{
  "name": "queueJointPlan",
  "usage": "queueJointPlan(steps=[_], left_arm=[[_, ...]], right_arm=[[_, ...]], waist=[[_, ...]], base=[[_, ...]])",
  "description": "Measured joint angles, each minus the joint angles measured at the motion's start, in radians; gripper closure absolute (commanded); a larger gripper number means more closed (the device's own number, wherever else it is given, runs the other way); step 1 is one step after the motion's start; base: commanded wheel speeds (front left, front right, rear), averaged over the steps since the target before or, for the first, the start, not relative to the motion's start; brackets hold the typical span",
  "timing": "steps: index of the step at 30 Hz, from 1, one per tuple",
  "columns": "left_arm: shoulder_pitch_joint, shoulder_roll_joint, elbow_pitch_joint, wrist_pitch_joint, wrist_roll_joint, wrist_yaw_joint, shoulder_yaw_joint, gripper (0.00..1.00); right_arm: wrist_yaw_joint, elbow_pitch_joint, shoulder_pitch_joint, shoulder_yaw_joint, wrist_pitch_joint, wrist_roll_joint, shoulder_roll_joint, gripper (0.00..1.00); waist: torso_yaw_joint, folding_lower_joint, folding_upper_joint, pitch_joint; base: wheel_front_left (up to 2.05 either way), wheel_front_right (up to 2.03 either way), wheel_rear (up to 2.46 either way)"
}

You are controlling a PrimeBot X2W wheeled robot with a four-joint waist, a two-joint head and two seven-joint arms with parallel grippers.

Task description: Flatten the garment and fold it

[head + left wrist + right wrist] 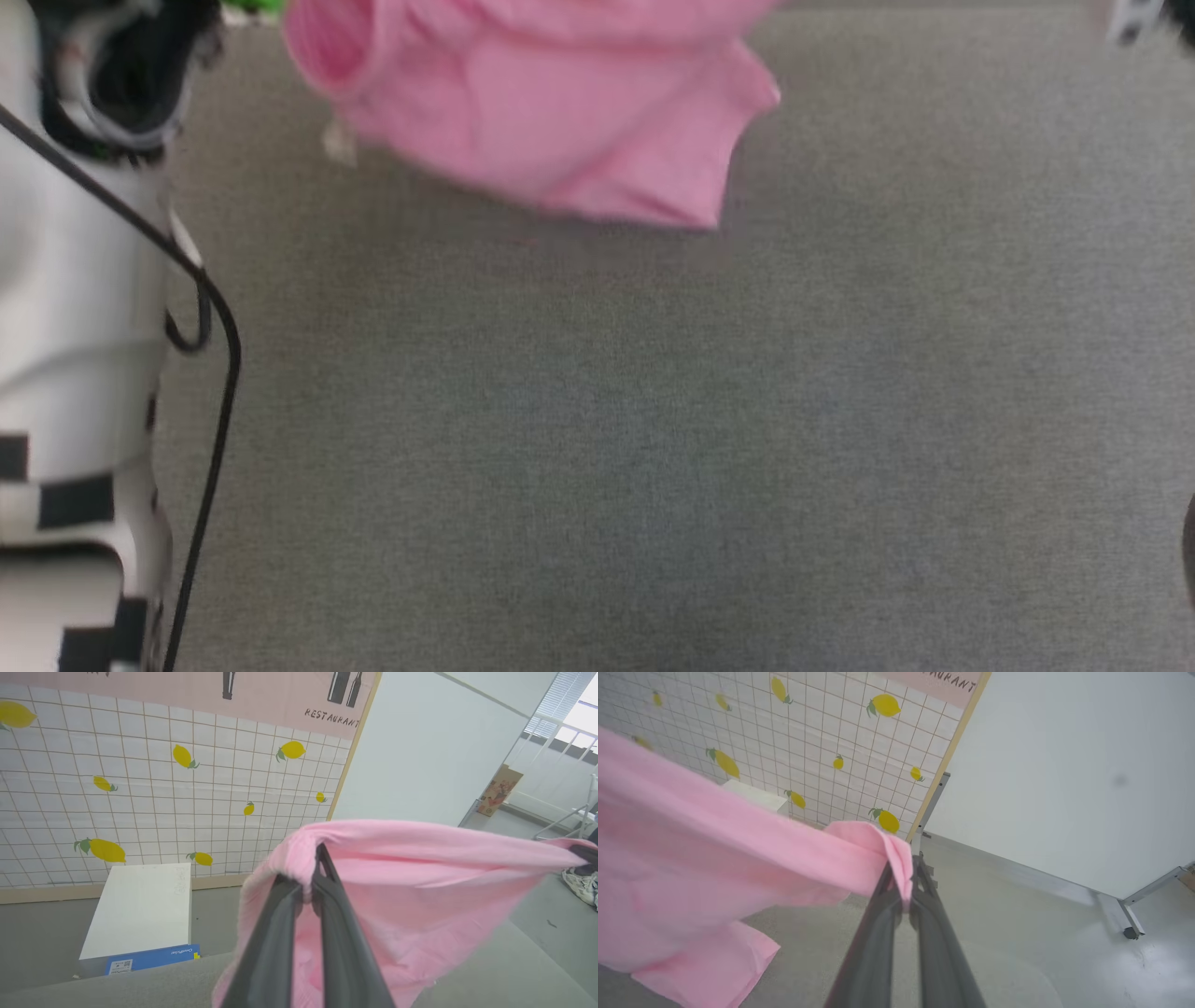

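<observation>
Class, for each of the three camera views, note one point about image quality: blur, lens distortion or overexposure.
Head view: soft throughout, the garment fuzzy-edged on the grey surface. Left wrist view: the lemon-print backdrop is crisp, its grid lines bowed by the wide lens; the window is blown out. Right wrist view: the garment's near part is blurred, and pale glare lies on the floor.

Blurred, the garment (551,121) is cut off by the head view's top edge.
</observation>
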Motion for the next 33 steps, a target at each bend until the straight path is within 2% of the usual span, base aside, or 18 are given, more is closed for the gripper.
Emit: queueJointPlan(steps=[8,14,20,24,28,30,33], left_arm=[[-0.212,-0.031,0.114,-0.169,0.044,0.012,0.034,1.00],[-0.174,-0.037,0.176,-0.192,0.042,-0.033,0.002,1.00],[0.074,-0.025,0.195,-0.148,0.014,-0.067,-0.088,1.00],[0.290,-0.016,0.147,-0.118,-0.036,-0.075,-0.145,1.00],[0.515,-0.005,0.054,-0.081,-0.088,-0.075,-0.181,1.00],[0.624,-0.001,0.001,-0.072,-0.110,-0.066,-0.190,1.00],[0.792,-0.001,-0.092,-0.070,-0.132,-0.021,-0.195,1.00]], right_arm=[[0.001,0.122,-0.217,-0.046,-0.207,-0.101,0.020,1.00],[0.000,0.185,-0.171,-0.051,-0.259,-0.087,0.028,1.00],[0.000,0.182,0.103,0.000,-0.234,0.028,0.014,1.00],[0.000,0.113,0.340,0.012,-0.198,0.092,-0.006,1.00],[0.000,0.006,0.574,-0.032,-0.141,0.142,-0.004,1.00],[0.000,-0.052,0.679,-0.077,-0.112,0.147,0.012,1.00],[0.000,-0.146,0.853,-0.144,-0.060,0.148,0.058,1.00]], waist=[[-0.004,0.0000,0.0000,0.102],[0.000,0.0001,0.0000,0.115],[0.007,-0.0001,0.0000,0.065],[0.013,-0.0002,0.0000,0.017],[0.018,-0.0003,0.0000,-0.033],[0.020,-0.0003,0.0000,-0.058],[0.023,-0.0003,0.0000,-0.098]], base=[[0.00,0.00,0.00],[0.00,0.00,0.00],[0.00,0.00,0.00],[0.00,0.00,0.00],[0.00,0.00,0.00],[0.00,0.00,0.00],[0.00,0.00,0.00]])
